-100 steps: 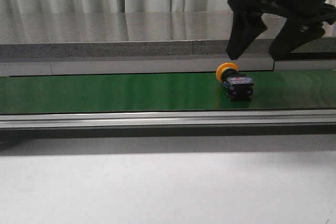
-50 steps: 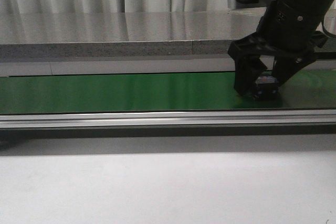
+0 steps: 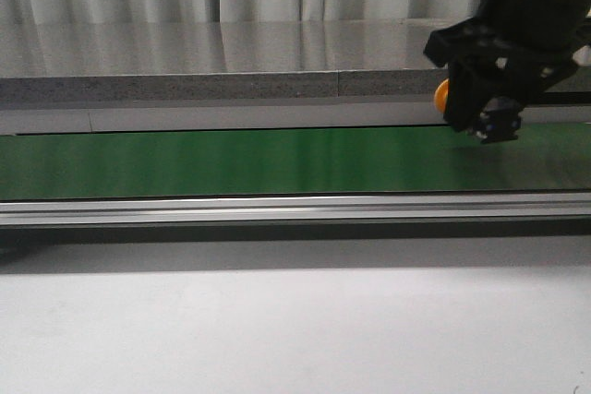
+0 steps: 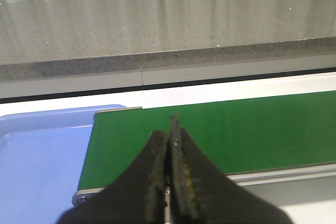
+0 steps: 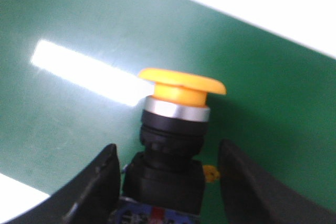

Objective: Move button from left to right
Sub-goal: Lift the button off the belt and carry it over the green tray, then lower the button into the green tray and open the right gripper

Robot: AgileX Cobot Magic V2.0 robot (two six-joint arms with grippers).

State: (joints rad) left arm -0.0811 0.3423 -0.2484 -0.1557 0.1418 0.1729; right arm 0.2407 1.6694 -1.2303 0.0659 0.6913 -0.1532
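The button [image 3: 441, 95], a yellow-orange cap on a black boxy body, hangs clear above the right part of the green belt [image 3: 231, 161]. My right gripper [image 3: 482, 110] is shut on it. In the right wrist view the button [image 5: 181, 85] stands between the two black fingers [image 5: 100, 182], cap pointing away, and my right gripper [image 5: 168, 148] holds its lower body over the belt [image 5: 79, 24]. My left gripper [image 4: 170, 129] is shut and empty over the belt's left end [image 4: 252, 129]; it does not show in the front view.
A blue tray [image 4: 37, 156] lies just past the belt's left end. An aluminium rail [image 3: 277, 209] runs along the belt's front edge. A grey stone counter [image 3: 185, 62] with curtains behind it runs along the back. White table surface [image 3: 277, 320] lies in front.
The right gripper came down around the button as it lay on the belt, shut on it, and has lifted it off the belt, further right.
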